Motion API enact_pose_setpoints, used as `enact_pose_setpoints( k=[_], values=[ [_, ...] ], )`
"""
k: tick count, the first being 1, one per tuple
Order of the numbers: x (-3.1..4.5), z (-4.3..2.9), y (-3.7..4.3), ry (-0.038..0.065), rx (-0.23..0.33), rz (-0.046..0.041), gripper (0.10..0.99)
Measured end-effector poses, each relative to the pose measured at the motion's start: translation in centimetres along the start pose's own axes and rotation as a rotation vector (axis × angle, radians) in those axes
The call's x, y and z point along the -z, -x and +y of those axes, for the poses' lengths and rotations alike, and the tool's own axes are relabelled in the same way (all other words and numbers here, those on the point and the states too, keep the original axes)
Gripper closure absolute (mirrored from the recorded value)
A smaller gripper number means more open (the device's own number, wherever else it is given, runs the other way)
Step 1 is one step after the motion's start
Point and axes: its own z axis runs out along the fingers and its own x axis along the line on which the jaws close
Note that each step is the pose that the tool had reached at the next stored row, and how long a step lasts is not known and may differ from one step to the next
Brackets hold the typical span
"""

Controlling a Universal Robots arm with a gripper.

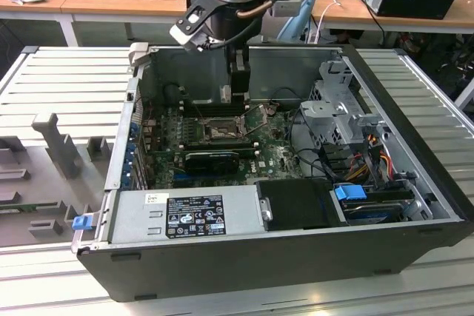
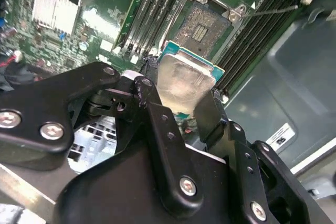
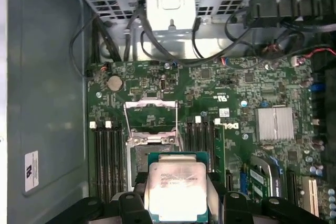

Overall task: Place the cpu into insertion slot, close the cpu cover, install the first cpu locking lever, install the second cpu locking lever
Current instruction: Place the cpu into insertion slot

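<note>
- The tool (image 2: 181,106) is clamped wide on the cpu (image 2: 184,85). One of its black fingers (image 2: 152,111) presses on each of two opposite edges, and the silver-grey top faces the second wrist view's camera.
- In the first wrist view the tool (image 3: 176,205) holds the cpu (image 3: 176,190) level, above the board and not seated.
- The insertion slot (image 2: 202,27) lies just beyond the chip with its grey pin field bare. In the first wrist view the chip overlaps the near edge of the insertion slot (image 3: 137,156).
- The cpu cover (image 3: 150,103) appears swung open, standing off the far side of the slot. A thin locking lever (image 2: 273,10) sticks out beside it, unlatched.
- Handling, as a judgement: the chip is light and stiff, but its smooth metal top is likely slippery and its underside contacts and the slot's pins are fragile. An edge grip like this one suits it, and it needs to stay square to the slot.
- Around them is the green motherboard (image 3: 236,87), inside the open computer case (image 1: 296,257). The arm reaches down into the case, which sits on the ribbed desk (image 1: 415,79).
</note>
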Motion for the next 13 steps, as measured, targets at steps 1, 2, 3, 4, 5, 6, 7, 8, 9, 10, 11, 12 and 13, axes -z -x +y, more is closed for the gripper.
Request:
enact_pose_setpoints(
  k=[1,2,3,4,5,6,7,8,9,10,11,12,13],
  values=[
    [-0.28,-0.03,0.01,-0.001,0.022,0.0024,0.561],
    [-0.56,-0.05,0.02,-0.001,0.027,0.0034,0.561],
    [-0.83,-0.07,0.03,-0.001,0.029,0.0037,0.561],
    [-1.02,-0.08,0.04,-0.001,0.03,0.0038,0.561],
    [-1.34,-0.12,0.05,-0.001,0.031,0.0037,0.561],
    [-1.55,-0.17,0.06,-0.001,0.033,0.004,0.561],
    [-1.87,-0.22,0.07,-0.001,0.034,0.0041,0.561],
    [-2.04,-0.23,0.08,-0.001,0.035,0.004,0.561],
    [-2.26,-0.25,0.08,-0.001,0.036,0.0042,0.561],
    [-2.56,-0.28,0.1,-0.001,0.037,0.0044,0.561],
    [-2.9,-0.31,0.11,-0.001,0.039,0.0051,0.561],
    [-3.46,-0.35,0.13,-0.002,0.043,0.0065,0.561],
    [-3.77,-0.37,0.14,-0.002,0.045,0.0065,0.561]
  ],
)
